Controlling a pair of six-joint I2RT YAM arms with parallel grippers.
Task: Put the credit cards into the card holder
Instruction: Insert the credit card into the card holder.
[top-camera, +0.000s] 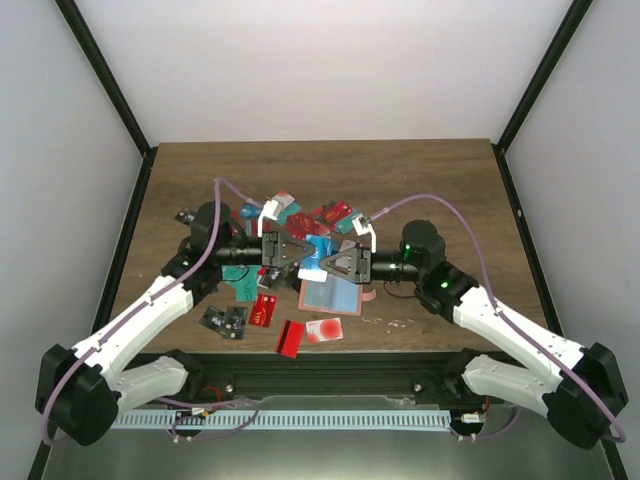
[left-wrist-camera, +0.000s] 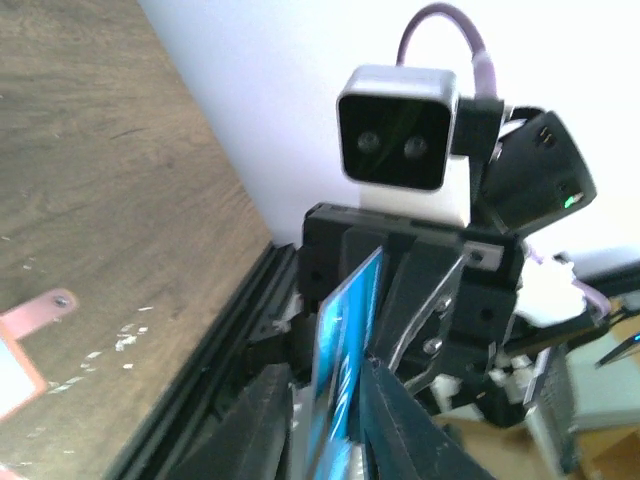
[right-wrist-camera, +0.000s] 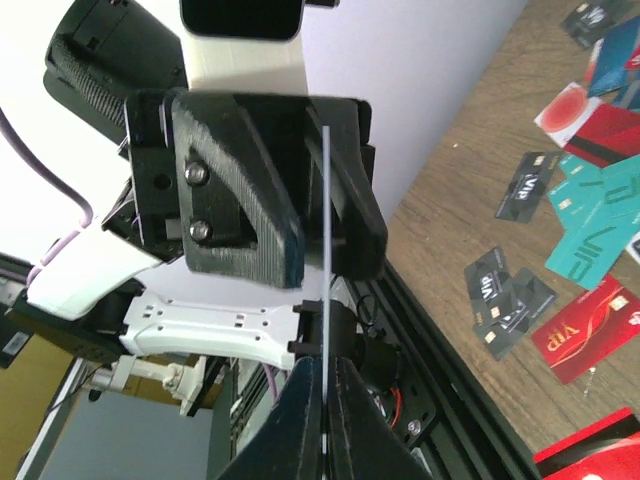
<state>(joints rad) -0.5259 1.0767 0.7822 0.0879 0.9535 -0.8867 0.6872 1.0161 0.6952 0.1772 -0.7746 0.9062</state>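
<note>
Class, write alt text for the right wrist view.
A thin card, seen edge-on, is gripped by the right gripper from below as the left gripper above lets go. Loose credit cards lie scattered on the wooden table at right.

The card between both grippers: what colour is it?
The card is blue; the left wrist view shows it best.

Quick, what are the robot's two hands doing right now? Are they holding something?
Left gripper: opening, letting go of the blue card.
Right gripper: closed, pinching the same blue card from the other end.
</note>
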